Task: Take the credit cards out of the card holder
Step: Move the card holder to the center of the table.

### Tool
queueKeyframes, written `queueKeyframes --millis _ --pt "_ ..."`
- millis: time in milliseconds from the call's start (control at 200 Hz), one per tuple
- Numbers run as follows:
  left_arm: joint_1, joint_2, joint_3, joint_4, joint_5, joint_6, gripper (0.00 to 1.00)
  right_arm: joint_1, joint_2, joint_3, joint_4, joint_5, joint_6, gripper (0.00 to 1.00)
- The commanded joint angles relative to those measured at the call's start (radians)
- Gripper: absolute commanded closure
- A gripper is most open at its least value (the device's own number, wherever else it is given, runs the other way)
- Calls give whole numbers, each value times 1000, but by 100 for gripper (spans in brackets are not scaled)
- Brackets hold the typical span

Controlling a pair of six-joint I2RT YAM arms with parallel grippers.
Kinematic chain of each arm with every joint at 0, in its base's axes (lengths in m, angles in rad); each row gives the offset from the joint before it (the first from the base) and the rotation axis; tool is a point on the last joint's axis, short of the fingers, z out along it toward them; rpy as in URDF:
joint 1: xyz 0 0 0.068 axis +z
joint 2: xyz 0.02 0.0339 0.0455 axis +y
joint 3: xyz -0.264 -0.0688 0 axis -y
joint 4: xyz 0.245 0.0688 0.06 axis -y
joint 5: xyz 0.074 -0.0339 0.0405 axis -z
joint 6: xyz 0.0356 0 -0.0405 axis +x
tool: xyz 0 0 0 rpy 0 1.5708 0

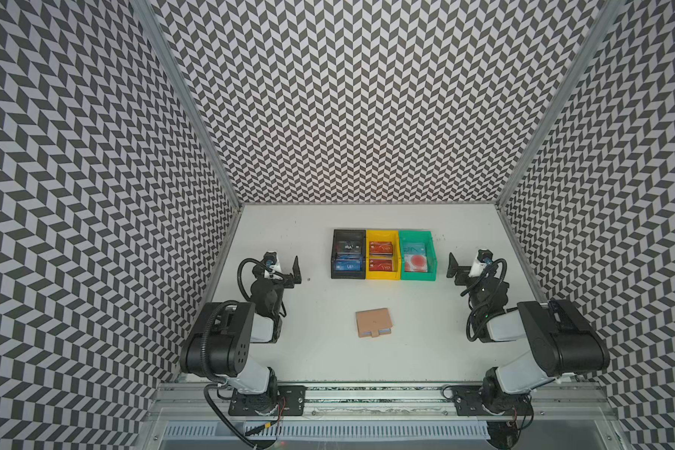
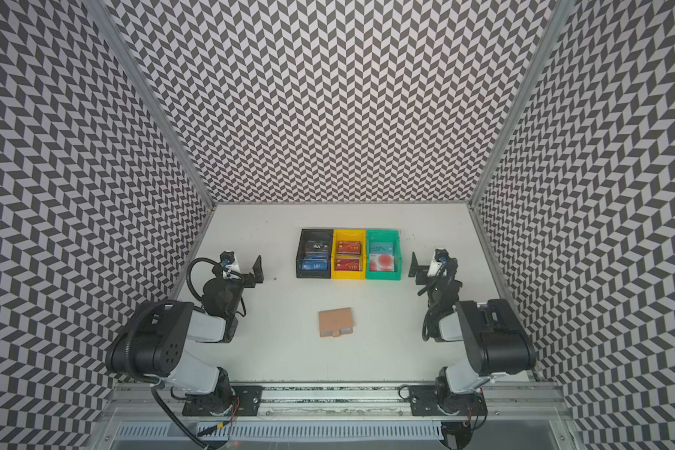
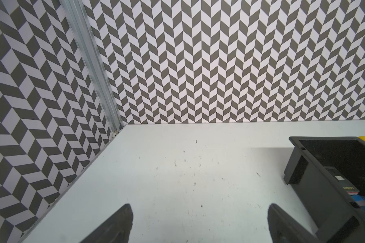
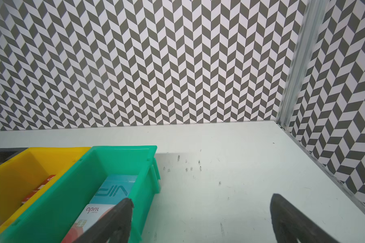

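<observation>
The tan card holder [image 1: 373, 322] [image 2: 336, 322] lies closed and flat on the white table, midway between the arms, with its snap tab toward the front edge. Several credit cards lie in the bins behind it: black [image 1: 347, 246], blue [image 1: 347, 266], red-orange [image 1: 381, 248], teal [image 1: 414, 247] [image 4: 114, 189] and pale with a red circle [image 1: 416, 263] [image 4: 93, 212]. My left gripper [image 1: 283, 265] [image 3: 199, 207] hangs open and empty left of the bins. My right gripper [image 1: 466, 263] [image 4: 201, 199] hangs open and empty right of them. Neither touches the holder.
A black bin [image 1: 349, 232] [image 3: 316, 168], a yellow bin [image 1: 382, 233] [image 4: 51, 150] and a green bin [image 1: 416, 233] [image 4: 122, 148] stand side by side at the back middle. Chevron-patterned walls close the table on three sides. Both arm bases sit on a rail at the front.
</observation>
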Motion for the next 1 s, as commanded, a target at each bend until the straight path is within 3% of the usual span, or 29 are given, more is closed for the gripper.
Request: queueKeyframes --millis 0,996 --pt "5 5 13 1 4 -10 0 6 10 -5 63 -9 -9 1" --pt "5 5 14 -1 4 -10 0 6 9 -10 75 -5 -10 1"
